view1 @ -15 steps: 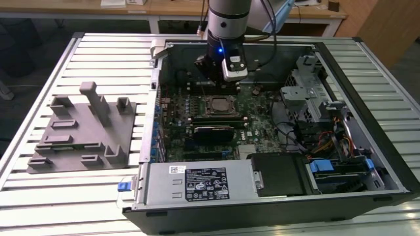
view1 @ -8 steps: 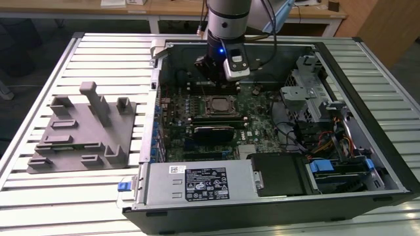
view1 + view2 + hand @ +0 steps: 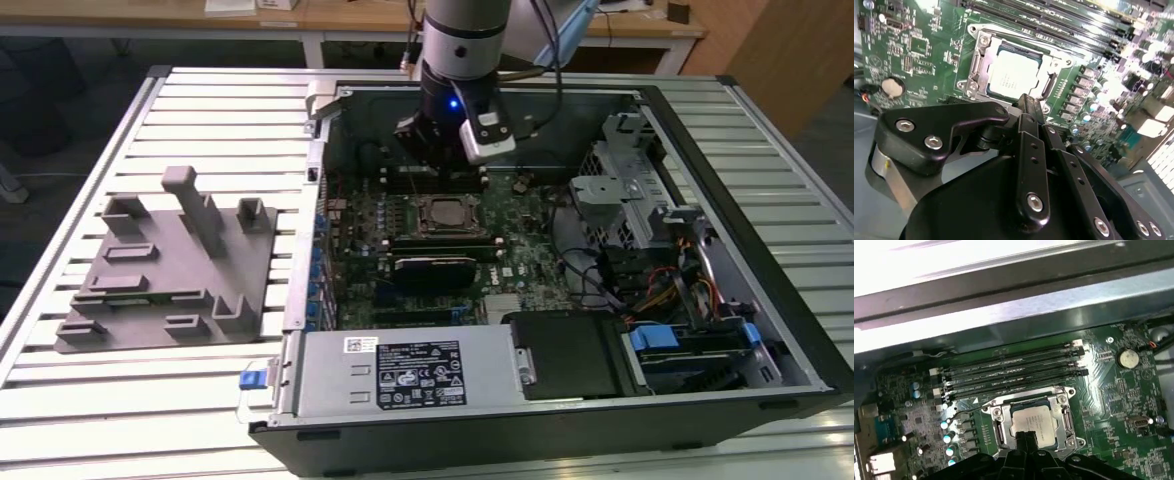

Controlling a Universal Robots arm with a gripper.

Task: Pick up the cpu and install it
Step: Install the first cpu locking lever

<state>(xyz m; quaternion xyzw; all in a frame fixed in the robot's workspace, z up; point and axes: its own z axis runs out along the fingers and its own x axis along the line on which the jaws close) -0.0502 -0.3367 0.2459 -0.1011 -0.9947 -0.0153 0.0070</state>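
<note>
The cpu lies flat, silver top up, seated in the motherboard socket, its near edge hidden behind the gripper, whose fingers are pressed together above it, pinching nothing

The cpu is a small flat square chip with a pale silver metal top and a thin darker rim. It lies flat and level in the motherboard socket, framed on its sides by the socket's bright metal bracket, as both wrist views show. In the exterior view it sits near the middle of the open computer case, on the green board.
</note>
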